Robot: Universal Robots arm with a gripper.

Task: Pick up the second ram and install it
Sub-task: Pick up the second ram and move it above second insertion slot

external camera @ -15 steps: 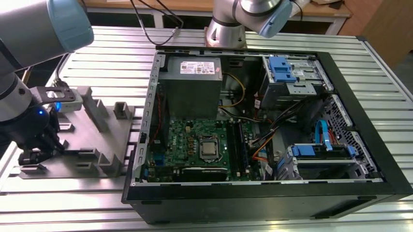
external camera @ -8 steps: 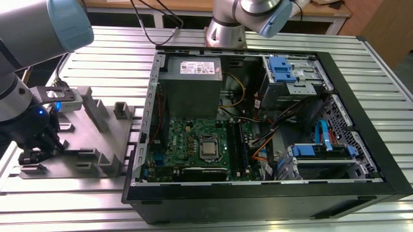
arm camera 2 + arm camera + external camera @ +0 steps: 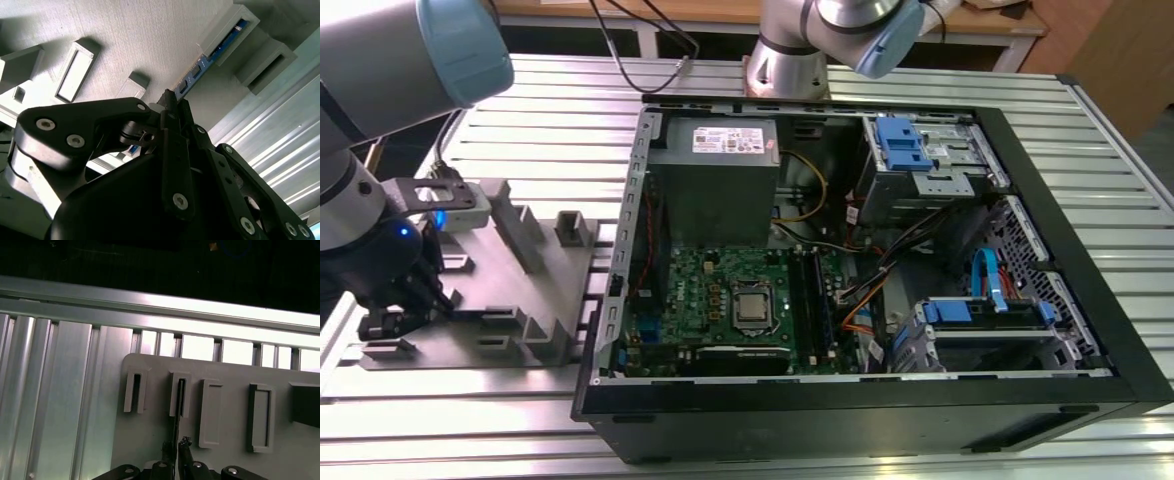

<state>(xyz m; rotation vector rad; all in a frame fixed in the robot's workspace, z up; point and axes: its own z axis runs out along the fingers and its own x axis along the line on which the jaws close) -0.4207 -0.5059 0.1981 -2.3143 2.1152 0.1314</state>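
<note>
The gripper (image 3: 400, 312) hangs low over the grey tray (image 3: 494, 290), which lies on the slatted metal surface (image 3: 560, 110) at about 9 o'clock from the open computer case (image 3: 854, 415) in the exterior view. Within the tray, the gripper sits toward the 8 o'clock corner.

In the first wrist view the second ram (image 3: 177, 410) stands on edge as a thin dark strip. Its far end is seated in the slot of an upright grey block (image 3: 173, 395), and its near end runs straight in between the fingertips of the gripper (image 3: 176, 445). The fingers are drawn close together and pinch the stick from both flat sides.

The second wrist view shows the ram (image 3: 200, 66) with a blue edge, reaching away from the gripper (image 3: 170, 100) into a slotted block (image 3: 227, 22), so the grip is at one end of the stick rather than its middle. The ram is not lifted out of the tray.

Inside the case, the green motherboard (image 3: 720, 300) lies flat with its long black memory slots (image 3: 811, 300) at 3 o'clock from the processor socket (image 3: 751, 305), well apart from the gripper.
</note>
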